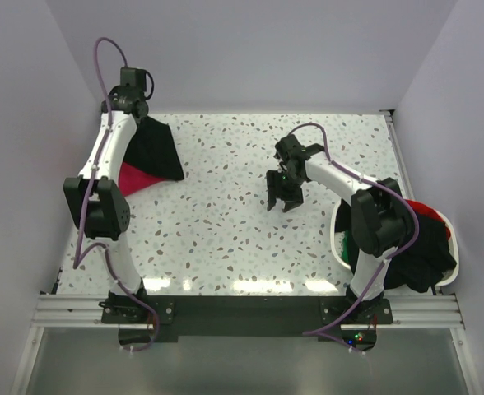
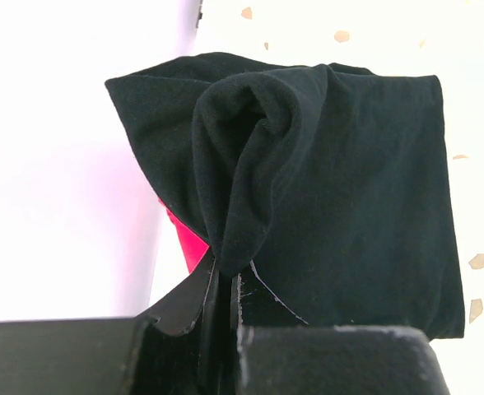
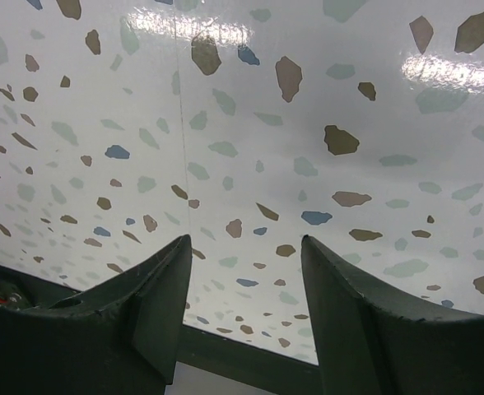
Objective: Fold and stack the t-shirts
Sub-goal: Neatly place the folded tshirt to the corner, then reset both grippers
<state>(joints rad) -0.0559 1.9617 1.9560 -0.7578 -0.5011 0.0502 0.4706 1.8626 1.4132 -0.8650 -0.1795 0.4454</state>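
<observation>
Left claw (image 2: 225,276): shut tight, pinching a bunched fold of the black t-shirt (image 2: 349,206). Shirt looks folded to a rough rectangle and spreads out from the pinch at far left corner of the table (image 1: 225,214). It is partly lifted. Magenta t-shirt (image 1: 135,177) sits just beneath, by left edge, largely covered by the black one.

Right claw (image 1: 285,202): partly open, empty, pointing down over mid-table, well apart from any cloth. Basket (image 1: 338,239) at near right corner holds a heap of shirts (image 1: 415,259), mostly black w/ some red.

Assessment: step in hand approx. = stacking black shirt onto magenta. Next move calls for squaring edges to the shirt below, lowering, then opening the left claw and withdrawing w/o dragging the fold open. Basket shirts not yet folded.
</observation>
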